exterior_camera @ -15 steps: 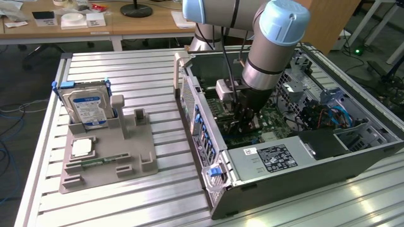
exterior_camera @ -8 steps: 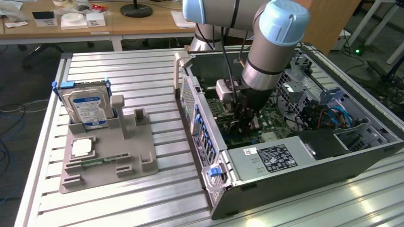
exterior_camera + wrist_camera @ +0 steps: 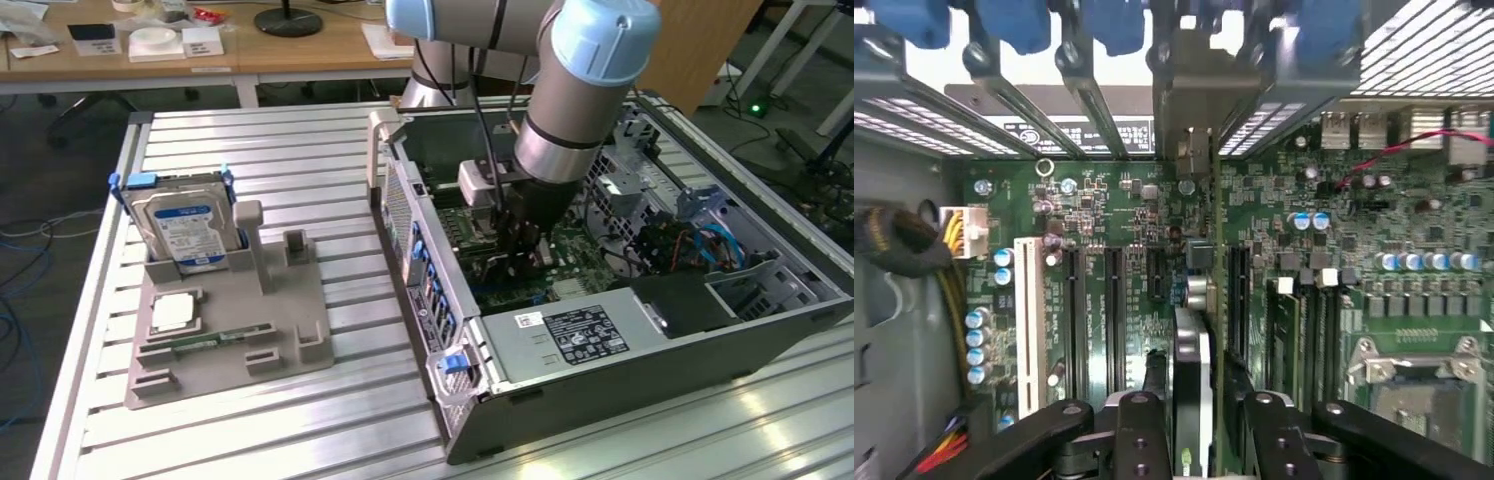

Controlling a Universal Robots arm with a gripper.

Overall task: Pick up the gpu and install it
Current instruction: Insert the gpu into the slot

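Observation:
The gpu (image 3: 1192,350) stands edge-on over the green motherboard (image 3: 1104,220), along an expansion slot. Its metal bracket (image 3: 1194,100) reaches the slotted rear wall of the case. My gripper (image 3: 1194,405) straddles the card's near end. The black fingers (image 3: 1144,425) flank it on both sides, and a narrow dark gap shows beside the card on one side. In the exterior view the gripper (image 3: 527,250) is lowered deep into the open computer case (image 3: 441,300), over the motherboard, and it hides the card.
A grey fixture (image 3: 227,330) on the slatted table holds a silver hard drive (image 3: 187,225), a small green memory stick (image 3: 200,342) and a square chip (image 3: 174,312). Inside the case are the power supply (image 3: 574,335), blue cables (image 3: 694,245), memory modules (image 3: 1284,330) and a processor socket (image 3: 1414,390).

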